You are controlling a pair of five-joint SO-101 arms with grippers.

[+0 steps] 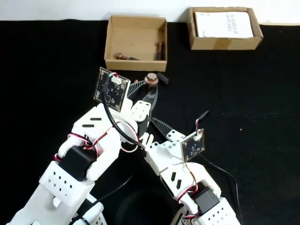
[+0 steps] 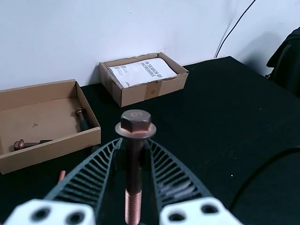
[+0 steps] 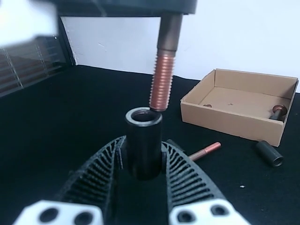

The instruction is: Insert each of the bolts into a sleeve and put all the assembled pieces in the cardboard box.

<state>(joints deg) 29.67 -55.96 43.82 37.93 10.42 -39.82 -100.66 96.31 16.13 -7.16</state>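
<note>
My left pincer (image 2: 134,150) clamps a bolt (image 2: 135,126), tip at the mouth of the sleeve (image 3: 144,140) gripped in my right pincer (image 3: 143,152). Beyond them, the box (image 2: 47,146) holds two assembled pieces (image 2: 28,143) (rightward, a second box (image 2: 150,91) holds a booklet (image 2: 140,72)).

Upright copper threaded bolt (image 3: 162,79) stood over black cylindrical sleeve (image 3: 144,145), tip at rim. Behind lay brown cardboard box (image 1: 112,44); paper-filled cardboard box (image 1: 225,43) to its right; loose black sleeve (image 1: 162,78) before it.
</note>
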